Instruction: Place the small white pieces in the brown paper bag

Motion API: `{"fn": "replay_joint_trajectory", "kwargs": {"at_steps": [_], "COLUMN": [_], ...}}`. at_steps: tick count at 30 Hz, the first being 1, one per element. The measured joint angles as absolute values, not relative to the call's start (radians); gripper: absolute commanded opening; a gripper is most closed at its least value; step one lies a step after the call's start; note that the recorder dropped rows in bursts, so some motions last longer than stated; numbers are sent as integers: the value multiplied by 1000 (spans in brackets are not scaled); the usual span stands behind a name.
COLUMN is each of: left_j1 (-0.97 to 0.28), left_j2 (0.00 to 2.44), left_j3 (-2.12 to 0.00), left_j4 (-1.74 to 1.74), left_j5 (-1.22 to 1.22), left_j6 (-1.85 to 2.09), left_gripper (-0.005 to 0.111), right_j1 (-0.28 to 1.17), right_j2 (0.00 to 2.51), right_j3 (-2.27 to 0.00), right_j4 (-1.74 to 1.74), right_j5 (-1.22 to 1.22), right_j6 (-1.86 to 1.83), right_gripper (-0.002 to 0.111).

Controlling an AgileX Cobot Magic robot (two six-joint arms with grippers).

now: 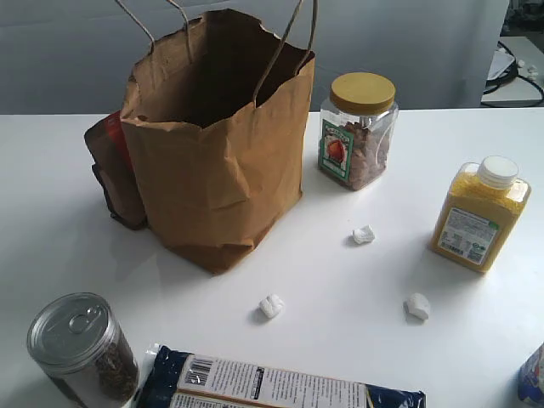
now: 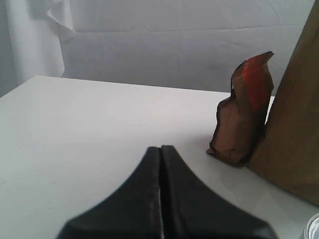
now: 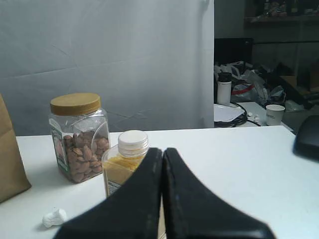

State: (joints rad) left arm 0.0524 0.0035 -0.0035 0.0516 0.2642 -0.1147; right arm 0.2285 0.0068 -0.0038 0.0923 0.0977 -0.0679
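Presently we find the left hand (image 2: 160, 149) and the right hand (image 3: 163, 150) each pressed together, pinching nothing. We record the small white pieces (image 1: 364, 235) all loose on the tabletop (image 1: 51, 212), outside the brown paper bag (image 1: 217, 161): one in front of the nut jar (image 1: 359, 132), one near the bag's front corner, one near the yellow bottle (image 1: 480, 217). The bag stands upright, mouth open.

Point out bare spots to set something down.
Bare: left side between the red-and-brown pouch and the ring-pull can; back right between almond jar and yellow bottle. Crowded: front edge by the packet; white pieces dot the middle.
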Motion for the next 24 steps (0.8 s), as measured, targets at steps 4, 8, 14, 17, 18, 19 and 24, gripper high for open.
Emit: {"fn": "replay_joint_trajectory", "kwargs": {"at_steps": [4, 8, 14, 17, 18, 19, 24], "left_j1": [52, 52, 52, 52, 52, 52, 52], "left_j2": [3, 3, 3, 3, 3, 3, 3], "left_j3": [-4, -4, -4, -4, -4, -4, -4], "left_j4": [52, 52, 52, 52, 52, 52, 52], "left_j5": [264, 264, 264, 264, 264, 264, 264], "left_j6": [-115, -115, -115, -115, -115, -115, -115], "left_gripper": [0, 0, 0, 0, 0, 0, 0], "right_j1": [229, 229, 229, 232, 241, 253, 328], "right_j2": [7, 7, 7, 7, 15, 35, 227], "right_j3": [-4, -4, -4, -4, -7, -17, -127], "right_j4": [92, 153, 234, 295, 312, 329, 358], "right_j5": [96, 96, 88, 88, 90, 96, 139], "right_j6": [-64, 10, 38, 41, 43, 41, -16], "right_gripper": [0, 0, 0, 0, 0, 0, 0]}}
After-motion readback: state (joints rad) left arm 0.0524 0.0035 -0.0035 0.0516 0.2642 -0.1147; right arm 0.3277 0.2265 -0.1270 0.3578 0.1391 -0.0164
